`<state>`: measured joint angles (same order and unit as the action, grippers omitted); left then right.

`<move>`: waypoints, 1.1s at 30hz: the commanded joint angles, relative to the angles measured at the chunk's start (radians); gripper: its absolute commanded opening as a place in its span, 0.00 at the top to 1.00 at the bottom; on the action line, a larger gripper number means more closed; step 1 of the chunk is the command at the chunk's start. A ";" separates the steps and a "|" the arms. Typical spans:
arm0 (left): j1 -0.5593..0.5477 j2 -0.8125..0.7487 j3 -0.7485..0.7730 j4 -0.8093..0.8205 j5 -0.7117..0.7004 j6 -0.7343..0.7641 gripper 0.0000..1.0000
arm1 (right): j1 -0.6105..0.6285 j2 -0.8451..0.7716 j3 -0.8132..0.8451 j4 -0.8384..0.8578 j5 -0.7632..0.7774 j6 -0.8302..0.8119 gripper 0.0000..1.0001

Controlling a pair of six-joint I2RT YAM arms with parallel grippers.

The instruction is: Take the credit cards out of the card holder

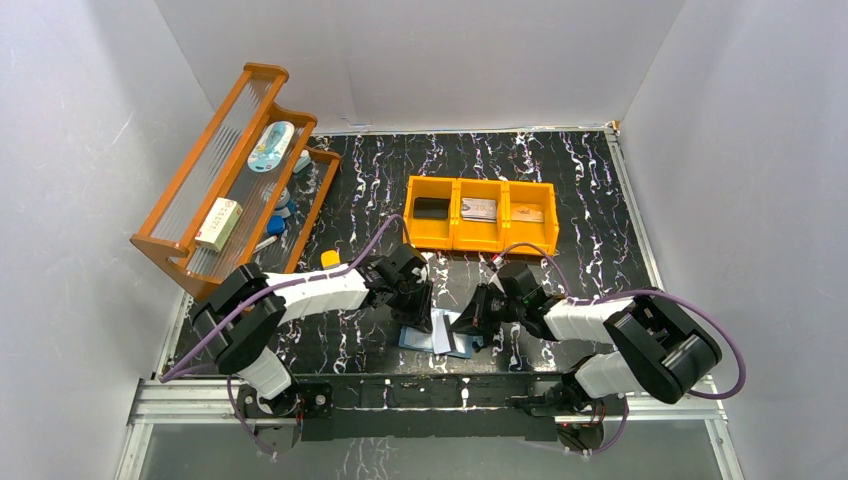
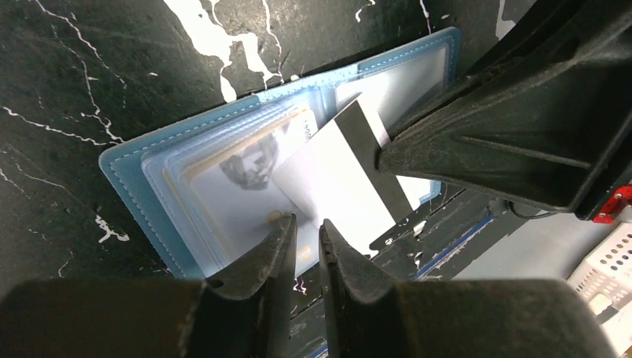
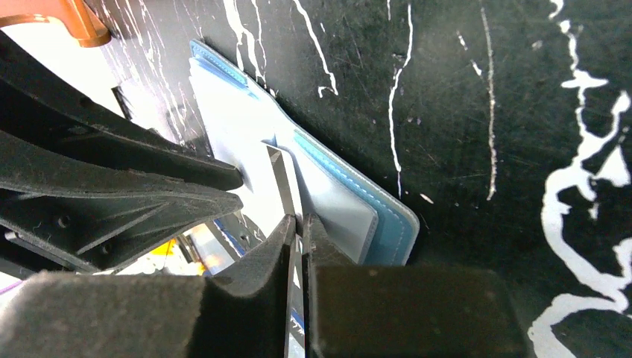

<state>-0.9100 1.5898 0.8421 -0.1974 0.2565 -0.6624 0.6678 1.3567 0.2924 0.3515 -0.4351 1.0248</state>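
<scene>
Extraction of one card is the step in hand, we judge. From above, the small teal-blue bifold card holder point(image 1: 441, 342) lies open at the near edge of the black, white-veined table point(image 1: 600, 200), about midway along that edge. The left gripper point(image 1: 417, 306) and the right gripper point(image 1: 473, 318) both reach down onto it.

In the left wrist view we see the holder's point(image 2: 138, 186) pale blue inside with its clear pockets. A thin white plastic card with a black stripe point(image 2: 335, 190) juts partway out, and a printed card bearing a grey portrait point(image 2: 246, 165) sits behind a clear pocket. The left gripper point(image 2: 307, 227) hangs over that pocket, its fingers narrowly apart with nothing visibly caught; we cannot tell whether they touch it.

In the right wrist view the right gripper point(image 3: 300, 224) is pressed almost together, pinching the white card point(image 3: 278, 175) edge-on beside the holder's stitched blue cover point(image 3: 387, 218).

Next, we think, the right arm must draw the card out along the pocket's line while the left pins the holder down, lest the holder slide along with it. The portrait card would follow.
</scene>
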 commanded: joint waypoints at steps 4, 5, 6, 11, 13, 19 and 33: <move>-0.002 0.015 -0.092 0.011 0.015 -0.021 0.84 | -0.002 0.025 0.003 -0.031 0.047 0.035 0.83; -0.001 0.013 -0.101 0.014 0.018 -0.023 0.84 | -0.001 0.025 0.001 -0.028 0.046 0.039 0.81; -0.001 0.011 -0.106 0.014 0.018 -0.023 0.84 | -0.001 0.024 0.000 -0.022 0.041 0.041 0.79; -0.003 0.002 -0.132 0.018 0.014 -0.037 0.84 | 0.000 0.019 -0.031 0.095 -0.020 0.087 0.72; -0.002 0.005 -0.138 0.028 0.016 -0.046 0.84 | 0.000 0.023 -0.038 0.137 -0.038 0.103 0.71; -0.001 0.005 -0.148 0.036 0.012 -0.059 0.84 | 0.012 0.062 -0.025 0.210 -0.093 0.090 0.73; -0.001 -0.128 -0.145 -0.015 -0.080 -0.085 0.78 | 0.022 -0.087 0.084 -0.139 0.051 -0.022 0.97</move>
<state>-0.9077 1.5249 0.7242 -0.0692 0.2905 -0.7635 0.6868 1.3647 0.2920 0.4355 -0.4908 1.0878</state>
